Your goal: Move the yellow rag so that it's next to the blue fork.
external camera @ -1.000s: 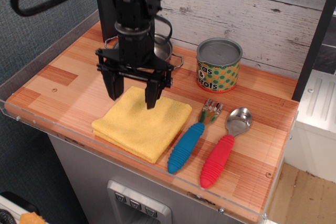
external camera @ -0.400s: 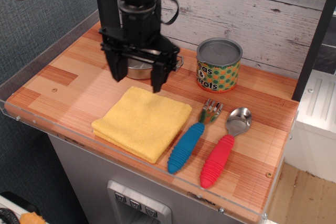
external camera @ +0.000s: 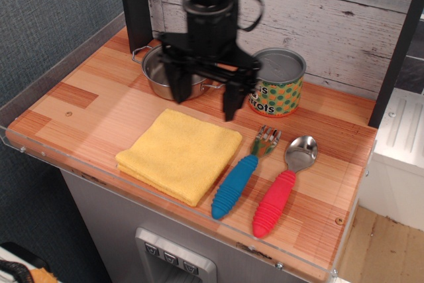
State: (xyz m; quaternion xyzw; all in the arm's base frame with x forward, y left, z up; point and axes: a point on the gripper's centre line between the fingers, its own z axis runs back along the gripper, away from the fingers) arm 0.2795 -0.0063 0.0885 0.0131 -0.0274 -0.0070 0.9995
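Observation:
The yellow rag (external camera: 180,155) lies folded flat on the wooden table, near the front edge. The blue fork (external camera: 240,176) lies just to its right, blue handle toward the front, tines toward the back, a small gap from the rag's right edge. My gripper (external camera: 204,104) hangs above the table behind the rag's back corner, black fingers pointing down, open and empty, not touching the rag.
A red-handled spoon (external camera: 281,187) lies right of the fork. A steel pot (external camera: 167,74) stands at the back, partly behind the gripper. A green-dotted can (external camera: 276,82) stands at the back right. A clear plastic rim (external camera: 165,207) edges the table.
The gripper has risen off the rag and moved right and back, from over the rag's left-back part to behind its back corner. The rag lies where it was.

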